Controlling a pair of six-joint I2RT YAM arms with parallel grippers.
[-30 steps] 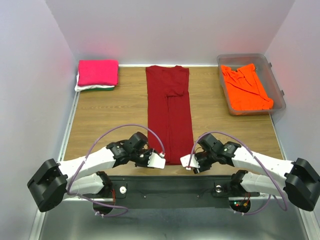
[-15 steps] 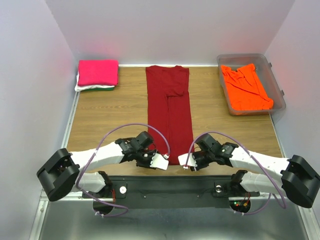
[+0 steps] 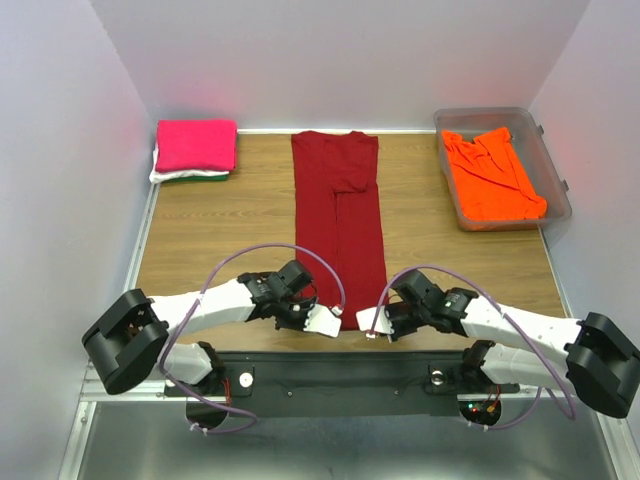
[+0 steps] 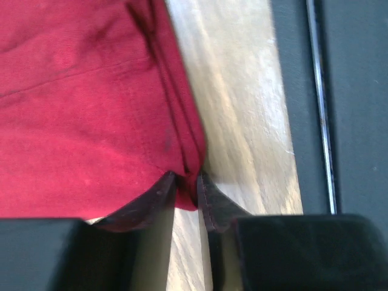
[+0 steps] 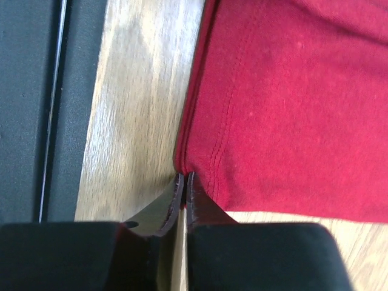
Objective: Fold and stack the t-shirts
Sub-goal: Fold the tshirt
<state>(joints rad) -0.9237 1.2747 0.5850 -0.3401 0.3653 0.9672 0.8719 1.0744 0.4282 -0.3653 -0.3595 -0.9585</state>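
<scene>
A dark red t-shirt (image 3: 338,215) lies on the table as a long narrow strip, running from the back to the near edge. My left gripper (image 3: 333,319) is at its near left corner. In the left wrist view (image 4: 187,179) it is shut on the red hem (image 4: 79,109). My right gripper (image 3: 366,325) is at the near right corner. In the right wrist view (image 5: 184,177) its jaws are pressed together on the corner of the hem (image 5: 291,109). A folded hot pink t-shirt (image 3: 196,144) tops white and green ones at the back left. A bright orange t-shirt (image 3: 490,175) lies crumpled at the back right.
The orange shirt sits in a clear plastic tub (image 3: 556,180) at the back right corner. A black rail (image 3: 340,370) runs along the near table edge, just on the near side of both grippers. White walls close in the left, back and right.
Both grippers have closed on the red shirt's near corners. The left arm shifted right the most. The shirt itself has not visibly moved.
</scene>
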